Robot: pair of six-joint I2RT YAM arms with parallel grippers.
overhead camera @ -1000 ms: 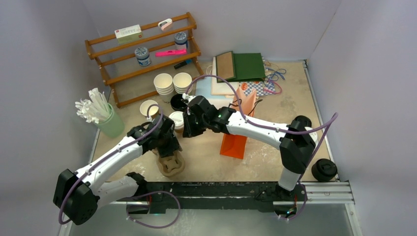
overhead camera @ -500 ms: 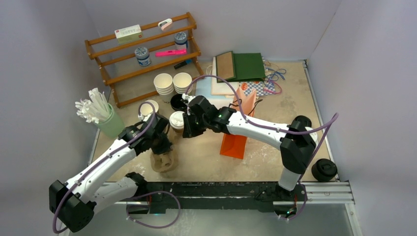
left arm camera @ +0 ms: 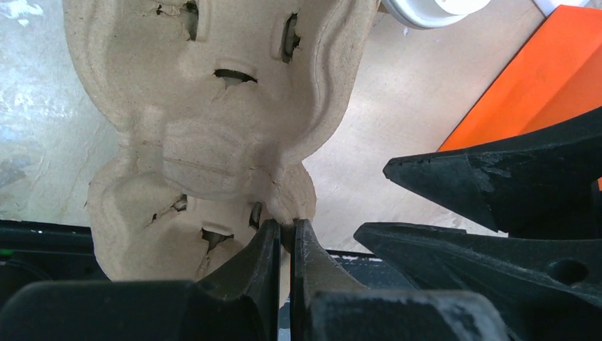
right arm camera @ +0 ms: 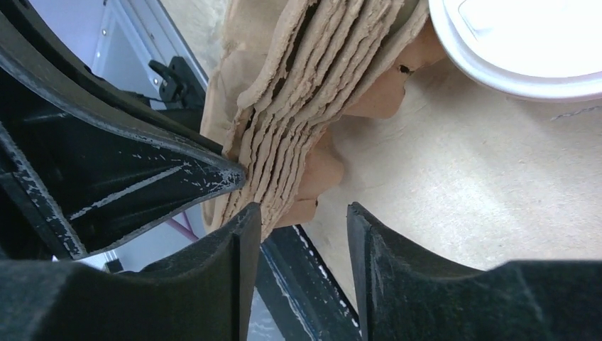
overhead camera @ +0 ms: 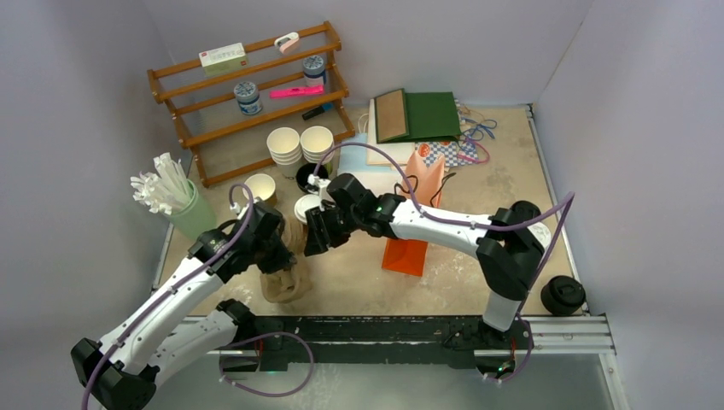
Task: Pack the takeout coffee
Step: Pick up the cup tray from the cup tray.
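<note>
Spillage is the worry: the cup [overhead camera: 306,209] stands upright on the surface just beside the carrier stack [overhead camera: 286,280], between the two arms, and any jerk of that stack could shove or tip it. It is a small brown kraft cup closed by a round white lid [right arm camera: 525,42] that looks seated flat. Whether the lid is pressed fully home I cannot tell, and a knock from a wrist could pop it. A second cup [overhead camera: 260,186], unlidded and pale inside, stands farther back to the left, apart from the arms. The left fingers [left arm camera: 268,245] are pressed together on a thin lip of the stack's near rim. The carriers nest tightly, so the pinch may hold one layer only or drag several, and the soft pulp, cracked in places, may tear. The right fingers [right arm camera: 241,234] are spread and hold nothing, their tips at the layered edge of the stack and close under the lid. Closing there could catch too many layers or brush the cup. Neither cup sits in a carrier yet.
</note>
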